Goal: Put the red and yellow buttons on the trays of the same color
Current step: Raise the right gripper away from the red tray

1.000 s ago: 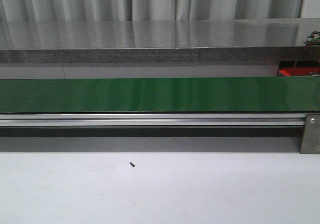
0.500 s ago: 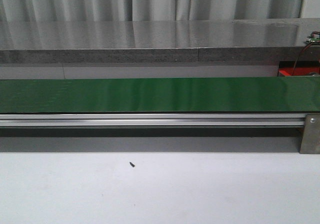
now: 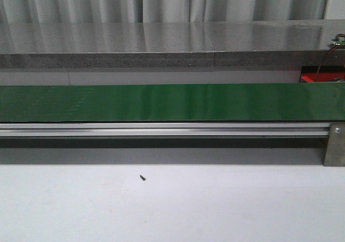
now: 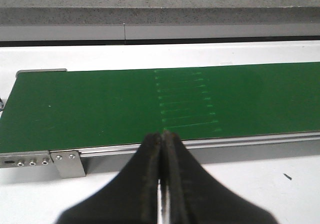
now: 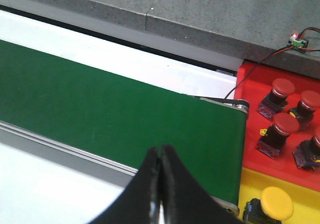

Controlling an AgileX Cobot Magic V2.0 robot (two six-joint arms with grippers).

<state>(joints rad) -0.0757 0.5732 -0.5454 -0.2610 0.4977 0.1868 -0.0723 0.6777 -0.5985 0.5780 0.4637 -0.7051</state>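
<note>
Now both grippers — left (image 4: 162, 134), right (image 5: 160, 151) — pinched closed, empty, over green belt (image 3: 161, 102)

Yellow button (image 5: 268, 205) cut by frame edge

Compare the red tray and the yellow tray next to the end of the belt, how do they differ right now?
The red tray holds at least four red buttons, while only one yellow button shows on the yellow tray. The red tray lies toward the grey ledge; the yellow tray sits on its other side and is mostly cut off by the picture edge. Both sit side by side just past the end of the green belt.
</note>
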